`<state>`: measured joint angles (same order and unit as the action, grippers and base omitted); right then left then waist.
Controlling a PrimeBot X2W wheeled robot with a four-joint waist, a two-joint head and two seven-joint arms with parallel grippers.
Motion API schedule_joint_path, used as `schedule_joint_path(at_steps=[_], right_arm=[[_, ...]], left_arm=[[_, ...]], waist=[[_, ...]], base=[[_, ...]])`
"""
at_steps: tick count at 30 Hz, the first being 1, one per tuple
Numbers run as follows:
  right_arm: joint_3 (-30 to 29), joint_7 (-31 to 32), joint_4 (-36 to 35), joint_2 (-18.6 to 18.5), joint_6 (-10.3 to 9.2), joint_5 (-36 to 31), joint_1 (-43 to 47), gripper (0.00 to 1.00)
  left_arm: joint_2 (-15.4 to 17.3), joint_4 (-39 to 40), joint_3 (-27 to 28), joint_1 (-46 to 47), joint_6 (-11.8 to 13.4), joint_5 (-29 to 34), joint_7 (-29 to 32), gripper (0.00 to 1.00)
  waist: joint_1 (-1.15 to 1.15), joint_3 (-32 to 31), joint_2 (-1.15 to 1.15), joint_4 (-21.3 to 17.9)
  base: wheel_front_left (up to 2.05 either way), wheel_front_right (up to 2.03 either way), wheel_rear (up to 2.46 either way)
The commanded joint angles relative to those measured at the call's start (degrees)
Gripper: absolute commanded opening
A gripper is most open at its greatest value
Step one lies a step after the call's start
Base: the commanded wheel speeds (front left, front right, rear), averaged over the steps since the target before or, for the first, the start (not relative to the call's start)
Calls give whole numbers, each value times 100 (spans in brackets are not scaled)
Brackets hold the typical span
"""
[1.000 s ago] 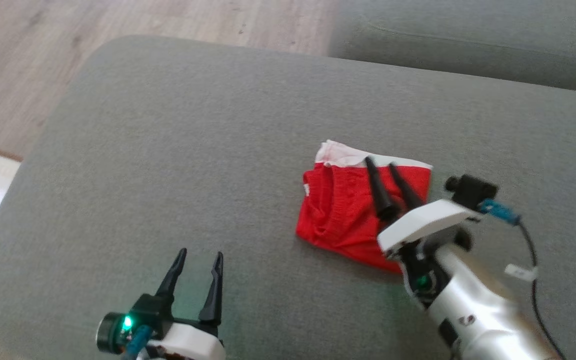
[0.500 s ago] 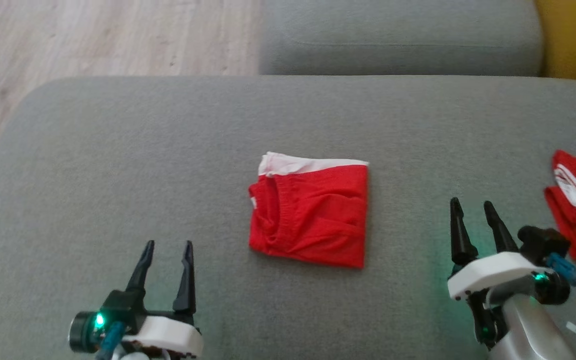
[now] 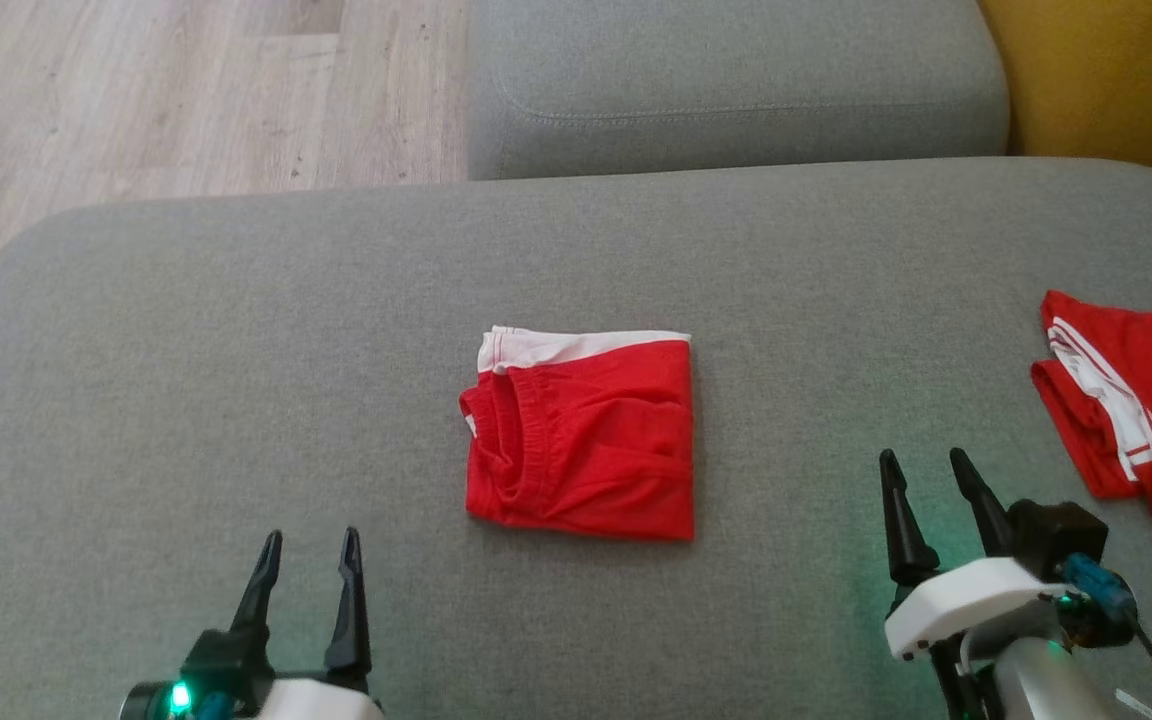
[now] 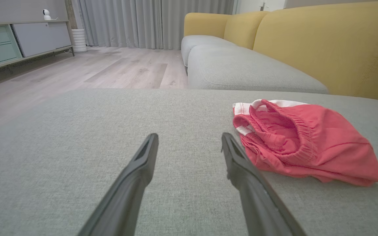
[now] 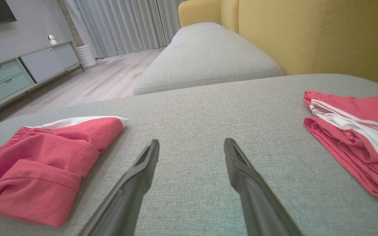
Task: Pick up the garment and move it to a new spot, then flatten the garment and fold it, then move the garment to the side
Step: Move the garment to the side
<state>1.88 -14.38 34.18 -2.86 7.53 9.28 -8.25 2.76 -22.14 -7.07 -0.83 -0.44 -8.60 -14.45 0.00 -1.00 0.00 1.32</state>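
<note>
The garment point(image 3: 581, 438) is a pair of red shorts with a white band, folded into a neat square in the middle of the grey sofa cushion point(image 3: 236, 330). It also lies at the right of the left wrist view point(image 4: 304, 141) and at the left of the right wrist view point(image 5: 44, 160). My left gripper point(image 3: 308, 545) rests near the front edge, left of the garment, open and empty. My right gripper point(image 3: 923, 468) sits to the garment's right, also open and empty. Both hover over bare cushion, apart from the cloth.
A second red garment with white stripes point(image 3: 1126, 400) lies at the cushion's right edge point(image 5: 353, 131). Another grey cushion point(image 3: 736, 90) and the yellow backrest point(image 3: 1106, 80) lie beyond. Wooden floor point(image 3: 136, 90) is at far left.
My right gripper has come off the folded garment and drawn back to its right. The head camera has turned, bringing the second red garment into view. The left gripper stays open.
</note>
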Motion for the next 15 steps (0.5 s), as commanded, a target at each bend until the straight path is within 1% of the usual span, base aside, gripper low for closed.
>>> schedule_joint_path(at_steps=[1, 5, 15], right_arm=[[170, -62, -209, -2, -4, -14, -114, 100], [183, -62, -201, -2, -4, 17, -51, 100], [245, -62, -180, -2, -4, 76, -80, 100]], left_arm=[[11, 227, 252, 93, 64, -69, -55, 100], [11, 288, 261, -6, 113, -92, -55, 100], [11, 327, 161, 42, 110, -133, -55, 100]], waist=[[0, -26, 0, 1], [0, -56, 0, 17], [0, 62, 0, 128]], base=[[0, 0, 0], [0, 0, 0], [0, 0, 0]])
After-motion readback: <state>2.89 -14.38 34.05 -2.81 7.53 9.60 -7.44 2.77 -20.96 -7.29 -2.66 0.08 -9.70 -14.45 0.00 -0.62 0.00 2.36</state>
